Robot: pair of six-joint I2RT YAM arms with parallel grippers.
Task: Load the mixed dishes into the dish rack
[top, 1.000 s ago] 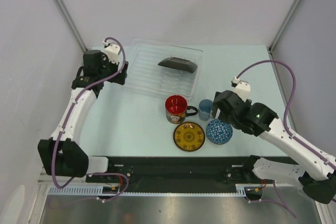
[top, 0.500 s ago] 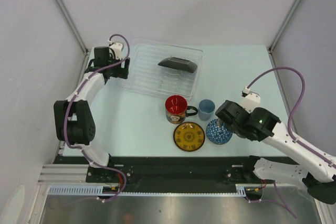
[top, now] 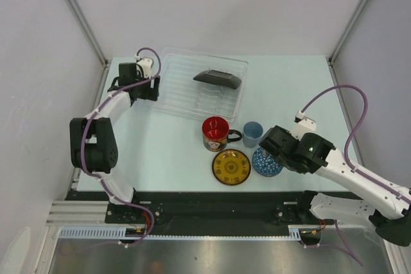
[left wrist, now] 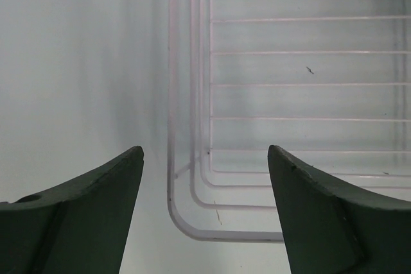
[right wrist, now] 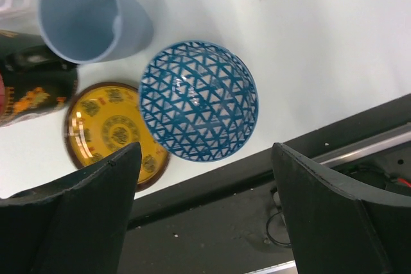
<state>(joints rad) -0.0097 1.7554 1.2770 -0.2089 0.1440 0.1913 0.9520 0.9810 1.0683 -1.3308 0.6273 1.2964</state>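
Note:
The clear dish rack (top: 192,91) lies at the back of the table with the black square plate (top: 218,79) propped in it. My left gripper (top: 152,88) is open over the rack's near left corner (left wrist: 180,222), holding nothing (left wrist: 205,152). In front of the rack stand the red mug (top: 215,133), the small light-blue cup (top: 252,134), the yellow saucer (top: 231,167) and the blue-white bowl (top: 264,163). My right gripper (right wrist: 207,152) hangs open above the bowl (right wrist: 199,108). Beside the bowl are the cup (right wrist: 90,17) and the saucer (right wrist: 109,126).
A black rail (top: 212,203) runs along the table's near edge, just in front of the saucer and bowl, and shows under the right gripper (right wrist: 244,222). Grey walls with metal posts (top: 77,11) close in the left and right sides.
The left arm has folded and brought its gripper to the rack's near left corner, jaws slightly narrower. The right gripper has drawn back from beside the cup to above the bowl.

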